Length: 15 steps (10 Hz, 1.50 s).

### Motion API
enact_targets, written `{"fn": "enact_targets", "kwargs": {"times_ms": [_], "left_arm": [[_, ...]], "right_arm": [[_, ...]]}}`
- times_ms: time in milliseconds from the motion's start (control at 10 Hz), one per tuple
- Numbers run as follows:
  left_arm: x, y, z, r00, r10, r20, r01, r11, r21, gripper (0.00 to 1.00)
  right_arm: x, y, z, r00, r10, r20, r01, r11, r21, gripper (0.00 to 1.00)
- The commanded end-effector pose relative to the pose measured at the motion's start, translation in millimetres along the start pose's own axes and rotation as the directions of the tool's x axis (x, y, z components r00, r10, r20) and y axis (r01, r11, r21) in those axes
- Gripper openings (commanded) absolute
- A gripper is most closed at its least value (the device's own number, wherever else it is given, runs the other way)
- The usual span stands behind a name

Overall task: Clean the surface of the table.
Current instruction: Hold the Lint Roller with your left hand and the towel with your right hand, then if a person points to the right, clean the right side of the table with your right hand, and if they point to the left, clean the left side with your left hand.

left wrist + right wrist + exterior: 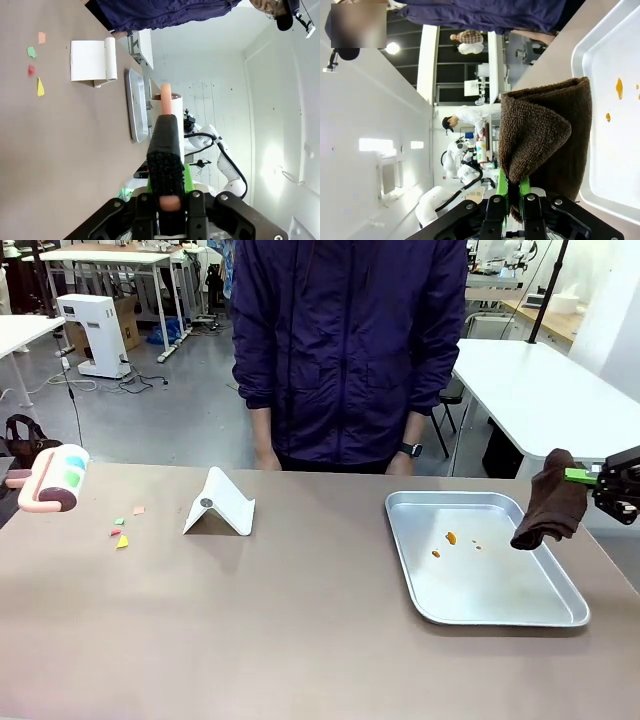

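Pre-wipe stage: left hand (pixel 170 202) clamped on lint roller (pixel 58 478) over the broad counter's (pixel 300 630) left edge, right hand (pixel 511 187) pinching brown cloth (pixel 550 502) above tray (pixel 500 616). Next, probably: rolling over nearby paper scraps (pixel 120 531).

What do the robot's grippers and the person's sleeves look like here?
Both the left gripper and the right gripper have black angular bodies with visible bolts and bright green pads on two fingers. The person wears a dark navy long-sleeved jacket and a black wristwatch.
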<state>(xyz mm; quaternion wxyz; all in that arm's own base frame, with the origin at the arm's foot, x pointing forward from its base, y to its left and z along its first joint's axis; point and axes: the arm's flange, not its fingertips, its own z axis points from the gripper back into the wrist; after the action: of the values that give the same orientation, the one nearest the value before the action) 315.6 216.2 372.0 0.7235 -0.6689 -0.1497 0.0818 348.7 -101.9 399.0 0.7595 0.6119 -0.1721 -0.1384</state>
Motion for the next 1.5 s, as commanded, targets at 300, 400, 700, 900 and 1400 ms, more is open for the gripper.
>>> {"fn": "enact_targets", "kwargs": {"times_ms": [300,400,700,900,1400], "left_arm": [[-1.7,-3.8,2.0,1.000,-0.005,-0.005,0.005,1.000,-0.014,0.00],[-1.7,-3.8,2.0,1.000,-0.005,-0.005,0.005,1.000,-0.014,0.00],[-1.7,-3.8,2.0,1.000,-0.005,-0.005,0.005,1.000,-0.014,0.00],[-1.7,-3.8,2.0,1.000,-0.005,-0.005,0.005,1.000,-0.014,0.00],[-1.7,-3.8,2.0,1.000,-0.005,-0.005,0.005,1.000,-0.014,0.00]], "right_arm": [[-1.2,3.5,0.5,1.000,-0.013,-0.006,0.013,1.000,0.010,0.00],[-1.2,3.5,0.5,1.000,-0.013,-0.006,0.013,1.000,0.010,0.00],[-1.2,3.5,0.5,1.000,-0.013,-0.006,0.013,1.000,0.010,0.00],[-1.2,3.5,0.5,1.000,-0.013,-0.006,0.013,1.000,0.010,0.00],[-1.2,3.5,0.5,1.000,-0.013,-0.006,0.013,1.000,0.010,0.00]]}}
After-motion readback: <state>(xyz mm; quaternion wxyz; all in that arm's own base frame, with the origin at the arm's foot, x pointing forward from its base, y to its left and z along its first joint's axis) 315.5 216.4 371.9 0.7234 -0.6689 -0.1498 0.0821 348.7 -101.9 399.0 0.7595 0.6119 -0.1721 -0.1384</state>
